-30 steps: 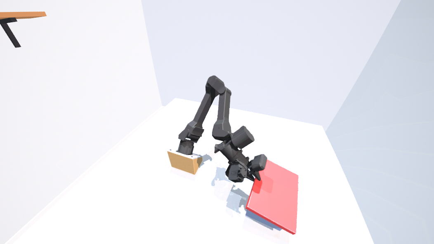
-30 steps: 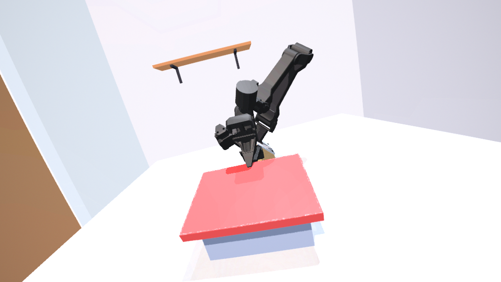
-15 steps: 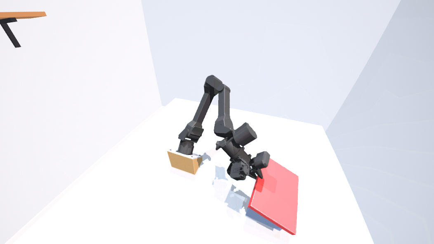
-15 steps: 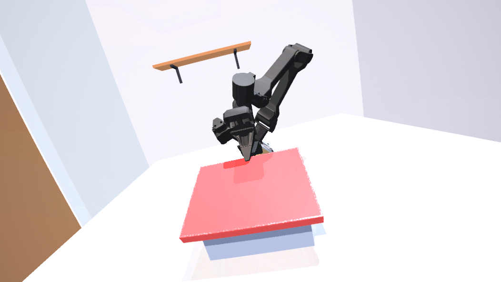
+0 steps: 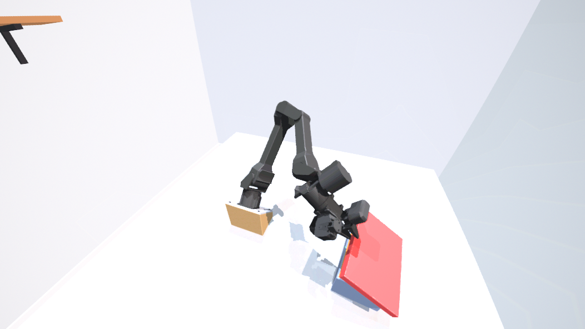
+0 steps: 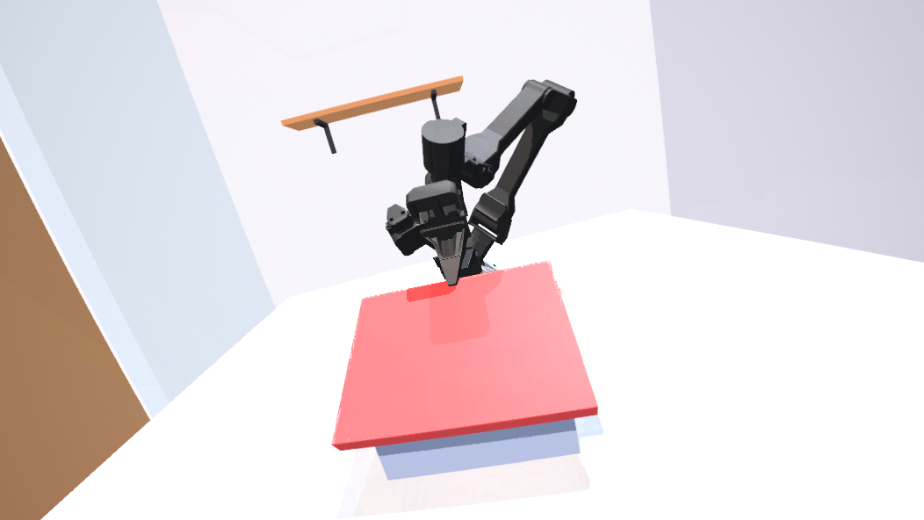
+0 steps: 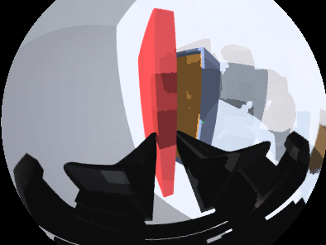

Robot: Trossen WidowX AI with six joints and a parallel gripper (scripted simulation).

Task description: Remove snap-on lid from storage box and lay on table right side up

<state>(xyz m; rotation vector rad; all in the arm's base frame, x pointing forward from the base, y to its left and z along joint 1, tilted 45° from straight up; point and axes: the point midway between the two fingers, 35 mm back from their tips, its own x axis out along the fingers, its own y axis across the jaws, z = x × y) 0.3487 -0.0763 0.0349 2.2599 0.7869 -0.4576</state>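
We find the red lid (image 6: 465, 362) above the pale blue storage box (image 6: 481, 452), tilted: its far edge, nearest the arm, is raised, while its near edge lies close to the box rim. In the top view the lid (image 5: 374, 262) slopes over the box (image 5: 347, 292), and a gap shows along the lifted side. In the wrist view the lid (image 7: 160, 98) appears edge-on, with the open box (image 7: 203, 92) just to its right.

We see the gripper (image 6: 451, 279) clamped on the middle of the lid's far edge, its jaws narrow with the thin lid edge pinched between them. The wrist view shows one finger (image 7: 140, 169) on either side of the lid edge.

The box stands on the white table (image 5: 163, 265), toward the right and near side. The dark arm (image 5: 305, 143) reaches down from its folded elbow to the lid. Its base sits on a wooden block (image 5: 245, 220), well apart from the box to the left. A wooden shelf (image 6: 371, 103) is mounted on the far wall.
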